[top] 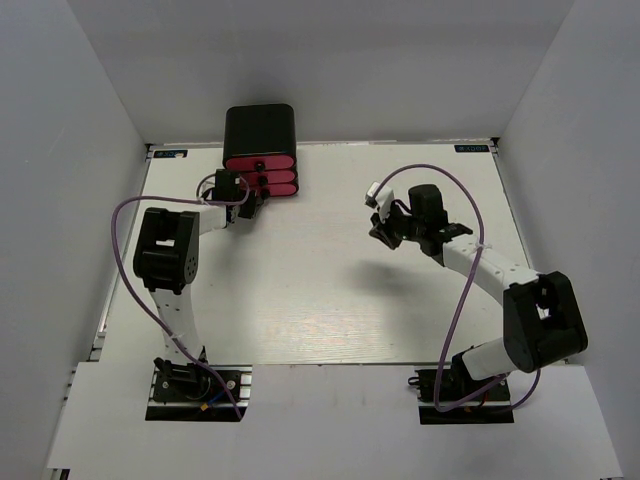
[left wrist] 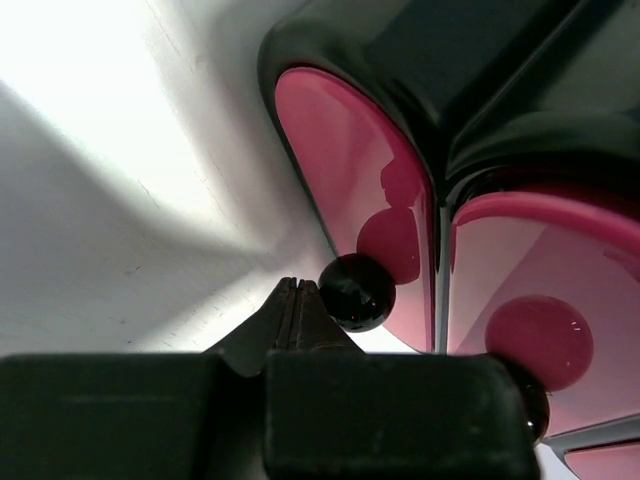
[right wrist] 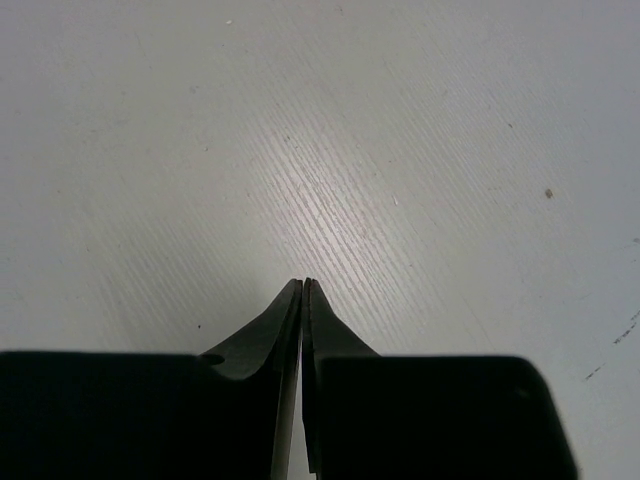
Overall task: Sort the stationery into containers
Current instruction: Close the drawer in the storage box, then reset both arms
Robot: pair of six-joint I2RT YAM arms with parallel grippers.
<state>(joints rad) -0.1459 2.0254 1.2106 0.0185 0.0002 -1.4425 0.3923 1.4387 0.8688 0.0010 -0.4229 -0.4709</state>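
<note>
Top external: pink drawers (top: 281, 175) face nearward, long axes running left-right.

Glossy black box (left wrist: 400, 45), glossy pink drawers (left wrist: 340, 160); matt white grained table (right wrist: 400, 150).

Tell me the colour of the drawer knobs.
Glossy black knobs on pink drawers, clearest in the left wrist view.

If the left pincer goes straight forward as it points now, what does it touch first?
The left pincer would probably meet the pink drawer, close beside its black knob; depth is unclear.
</note>
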